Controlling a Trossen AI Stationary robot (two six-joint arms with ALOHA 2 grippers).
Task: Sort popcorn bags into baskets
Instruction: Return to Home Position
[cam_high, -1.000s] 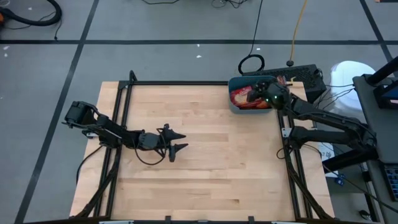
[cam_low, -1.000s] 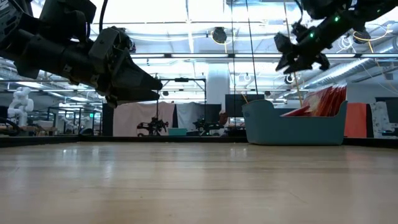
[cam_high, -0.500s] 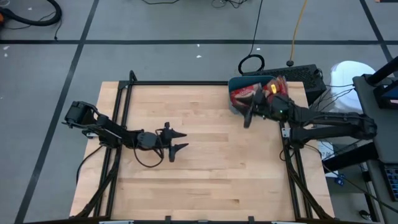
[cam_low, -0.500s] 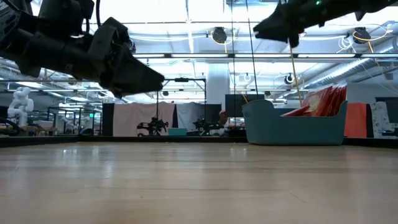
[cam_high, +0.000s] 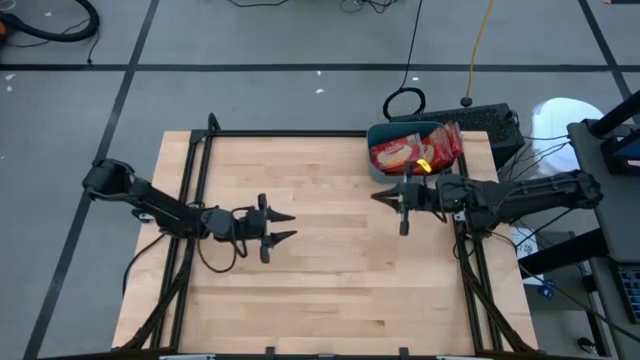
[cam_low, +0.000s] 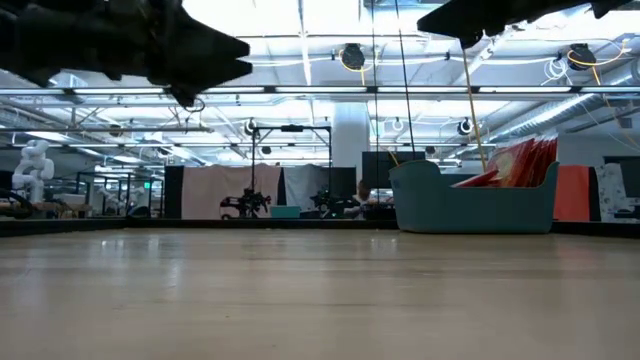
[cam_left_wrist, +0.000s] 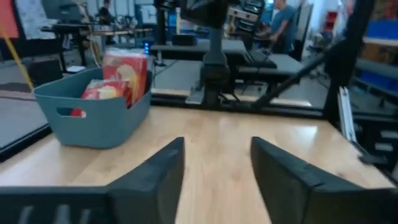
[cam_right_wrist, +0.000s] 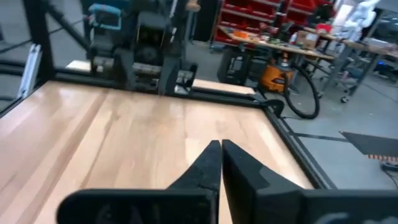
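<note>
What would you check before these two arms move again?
1. Popcorn bags inside the blue bin: ok.
2. No bag lying on the table: ok, none visible from above.
3. Right gripper empty: ok, fingers shut on nothing.
4. Left gripper empty: ok, open with nothing between its fingers.
5. Right gripper clear of the bin: ok, it is over the table beside it, apart.

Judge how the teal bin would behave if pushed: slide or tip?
The teal bin would probably slide rather than tip: it sits low and wide on the smooth wooden table. The popcorn bags leaning inside likely add little weight.
</note>
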